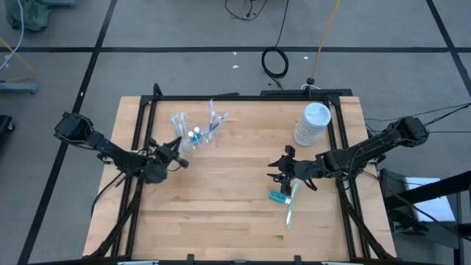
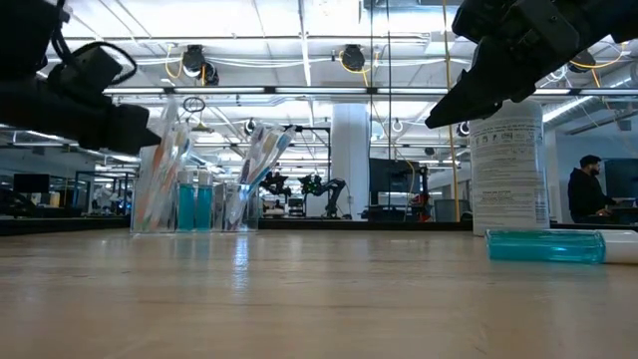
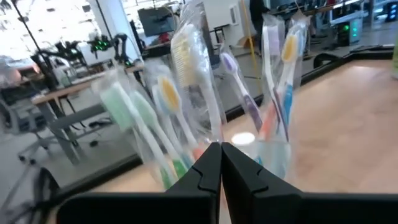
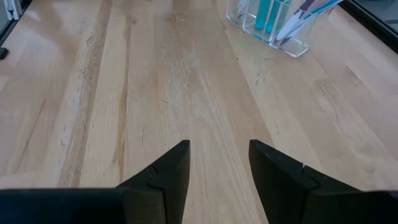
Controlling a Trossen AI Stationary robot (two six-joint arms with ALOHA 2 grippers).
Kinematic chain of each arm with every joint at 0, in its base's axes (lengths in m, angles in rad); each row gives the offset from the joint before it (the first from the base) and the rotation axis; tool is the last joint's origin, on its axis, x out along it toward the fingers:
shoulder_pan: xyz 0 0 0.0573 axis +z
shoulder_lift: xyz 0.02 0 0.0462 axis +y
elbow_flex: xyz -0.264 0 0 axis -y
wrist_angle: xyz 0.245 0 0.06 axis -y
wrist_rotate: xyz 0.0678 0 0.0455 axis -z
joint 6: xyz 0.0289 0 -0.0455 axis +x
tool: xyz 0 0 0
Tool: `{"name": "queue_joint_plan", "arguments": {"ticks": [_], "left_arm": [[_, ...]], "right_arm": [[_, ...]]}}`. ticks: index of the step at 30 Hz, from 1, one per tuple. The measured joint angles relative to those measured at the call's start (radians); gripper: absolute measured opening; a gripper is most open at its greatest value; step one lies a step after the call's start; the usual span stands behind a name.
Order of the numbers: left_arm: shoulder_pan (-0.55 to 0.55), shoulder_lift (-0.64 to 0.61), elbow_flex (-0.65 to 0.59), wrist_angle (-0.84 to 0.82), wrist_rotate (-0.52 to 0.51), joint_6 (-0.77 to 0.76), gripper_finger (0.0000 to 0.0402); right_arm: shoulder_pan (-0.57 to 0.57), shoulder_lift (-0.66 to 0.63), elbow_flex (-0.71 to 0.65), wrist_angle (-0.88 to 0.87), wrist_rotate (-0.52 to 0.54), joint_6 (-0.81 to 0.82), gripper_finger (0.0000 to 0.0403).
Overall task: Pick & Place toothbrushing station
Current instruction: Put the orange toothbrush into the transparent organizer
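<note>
Clear cup [image 1: 195, 136] stands at the back left of the table [image 1: 221, 199], packed with wrapped toothbrushes [image 1: 215, 118] leaning outward and two teal tubes [image 2: 194, 204] upright inside. Left gripper [image 1: 175, 149] sits just beside the cup on its left-front side, fingers [image 3: 208, 168] clenched together with nothing between them; the left wrist view looks straight into the brush bundle at close range. Right gripper [image 1: 283, 168] hovers over the right half of the table, well apart from the cup, fingers [image 4: 177, 165] spread and holding nothing, bare wood between them. Just in front of it on the table lie one teal tube [image 1: 277, 196] with a white cap and a loose wrapped toothbrush [image 1: 291, 206], touching or nearly so. A tall white lidded container [image 1: 312, 124] stands at the back right, near the right arm. In the low view, a person [image 2: 588, 189] is in the room beyond.
</note>
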Motion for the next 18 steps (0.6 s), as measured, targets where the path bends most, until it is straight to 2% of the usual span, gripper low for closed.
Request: {"name": "queue_joint_plan", "arguments": {"ticks": [4, 9, 12, 18], "left_arm": [[0.003, 0.000, 0.000, -0.161, 0.064, -0.204, 0.0003], [0.023, -0.001, 0.002, -0.301, 0.140, -0.388, 0.0015], [0.031, -0.001, 0.002, -0.285, 0.146, -0.412, 0.0015], [0.048, -0.001, 0.002, -0.260, 0.153, -0.357, 0.0018]], "right_arm": [[0.000, 0.000, 0.000, 0.000, 0.000, 0.000, 0.0155], [0.000, 0.000, 0.000, 0.000, 0.000, 0.000, 0.0155], [0.000, 0.000, 0.000, 0.000, 0.000, 0.000, 0.0155], [0.000, 0.000, 0.000, 0.000, 0.000, 0.000, 0.0155]]}}
